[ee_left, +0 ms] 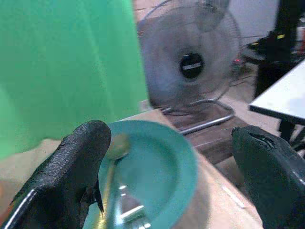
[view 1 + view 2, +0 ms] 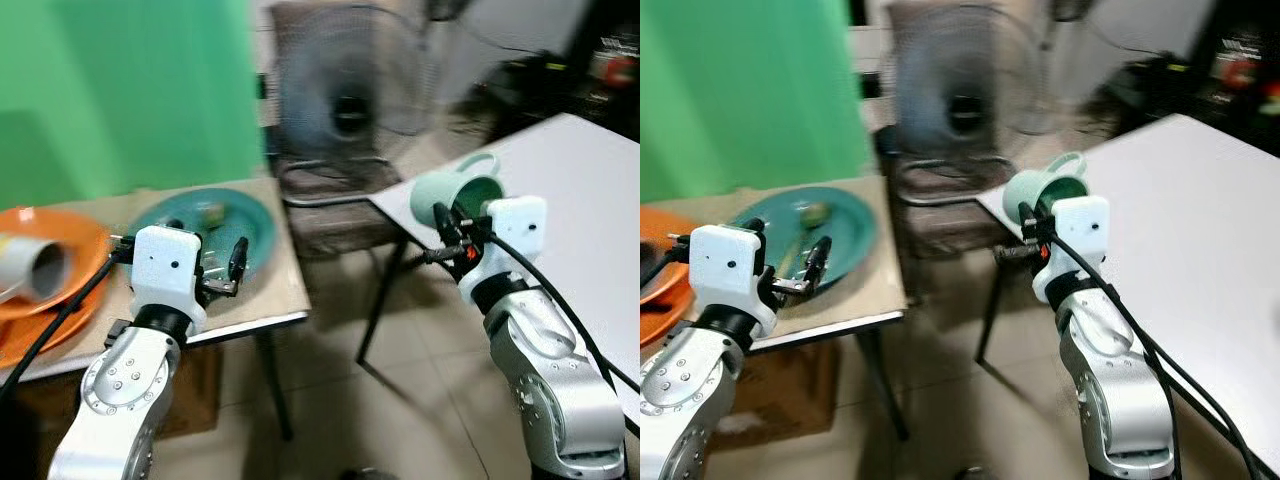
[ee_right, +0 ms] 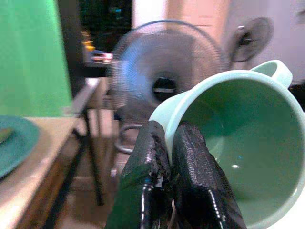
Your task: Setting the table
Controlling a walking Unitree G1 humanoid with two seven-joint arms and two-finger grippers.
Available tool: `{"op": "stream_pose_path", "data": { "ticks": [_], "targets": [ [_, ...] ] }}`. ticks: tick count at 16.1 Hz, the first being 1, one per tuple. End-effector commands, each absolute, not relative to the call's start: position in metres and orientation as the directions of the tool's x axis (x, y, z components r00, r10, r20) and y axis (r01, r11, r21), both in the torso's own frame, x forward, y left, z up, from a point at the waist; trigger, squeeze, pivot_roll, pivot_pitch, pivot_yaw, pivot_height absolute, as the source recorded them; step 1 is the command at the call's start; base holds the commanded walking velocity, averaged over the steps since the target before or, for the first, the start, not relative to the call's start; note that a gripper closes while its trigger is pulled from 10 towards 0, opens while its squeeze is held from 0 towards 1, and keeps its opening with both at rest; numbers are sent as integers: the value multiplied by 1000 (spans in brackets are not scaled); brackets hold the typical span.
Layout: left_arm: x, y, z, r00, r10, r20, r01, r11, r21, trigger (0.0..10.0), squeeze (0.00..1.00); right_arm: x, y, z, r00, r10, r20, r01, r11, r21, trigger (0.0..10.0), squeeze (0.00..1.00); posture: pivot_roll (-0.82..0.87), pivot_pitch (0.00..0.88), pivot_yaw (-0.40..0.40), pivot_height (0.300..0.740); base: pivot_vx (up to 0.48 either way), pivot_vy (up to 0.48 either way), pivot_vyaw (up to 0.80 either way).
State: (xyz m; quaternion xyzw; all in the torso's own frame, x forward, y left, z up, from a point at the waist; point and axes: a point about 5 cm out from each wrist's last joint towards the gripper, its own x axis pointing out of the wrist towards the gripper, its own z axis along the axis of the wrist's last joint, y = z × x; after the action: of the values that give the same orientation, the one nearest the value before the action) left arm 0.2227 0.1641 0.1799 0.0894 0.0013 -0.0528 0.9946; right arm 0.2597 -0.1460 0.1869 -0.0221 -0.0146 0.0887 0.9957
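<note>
A pale green mug hangs tilted in the air beside the white table's near corner, my right gripper shut on its rim. A teal plate with a spoon on it lies on the wooden side table. My left gripper is open well above the level of the plate, its fingers spread wide with nothing between them.
Orange plates with a grey cup on its side lie at the left of the wooden table. A floor fan stands behind the gap between the two tables. A green screen is at back left.
</note>
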Motion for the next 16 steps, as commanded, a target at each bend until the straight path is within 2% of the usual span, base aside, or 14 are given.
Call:
{"op": "stream_pose_path", "data": {
  "ticks": [1, 5, 9, 10, 13, 16],
  "targets": [
    [223, 165, 179, 995, -101, -13, 102, 981, 164, 10000, 0, 260, -145, 194, 982, 184, 41, -181, 981, -63, 10000, 0, 23, 0, 2, 740, 0, 0, -800],
    [223, 168, 179, 997, -74, -7, 75, 987, 141, 10000, 0, 261, -141, 195, 975, 220, 23, -217, 972, -90, 10000, 0, 23, 0, -4, 740, 0, 0, -800],
    [225, 173, 179, 1000, -21, -1, 21, 991, 130, 10000, 0, 264, -140, 197, 975, 221, 21, -217, 968, -122, 10000, 0, 23, 0, -12, 740, 0, 0, 0],
    [225, 173, 179, 1000, -18, 2, 17, 991, 131, 10000, 0, 264, -139, 197, 975, 221, 21, -217, 968, -127, 10000, 0, 23, 0, -12, 740, 0, 0, -800],
    [225, 173, 179, 999, -49, 1, 49, 988, 146, 10000, 0, 266, -139, 196, 974, 228, 10, -225, 966, -127, 10000, 0, 19, 0, -13, 740, 0, 0, 0],
    [226, 171, 179, 998, -64, 4, 63, 986, 153, 10000, 0, 267, -140, 196, 974, 224, 7, -222, 968, -119, 10000, 0, 20, 0, -14, 740, 246, 0, 0]
  ]
}}
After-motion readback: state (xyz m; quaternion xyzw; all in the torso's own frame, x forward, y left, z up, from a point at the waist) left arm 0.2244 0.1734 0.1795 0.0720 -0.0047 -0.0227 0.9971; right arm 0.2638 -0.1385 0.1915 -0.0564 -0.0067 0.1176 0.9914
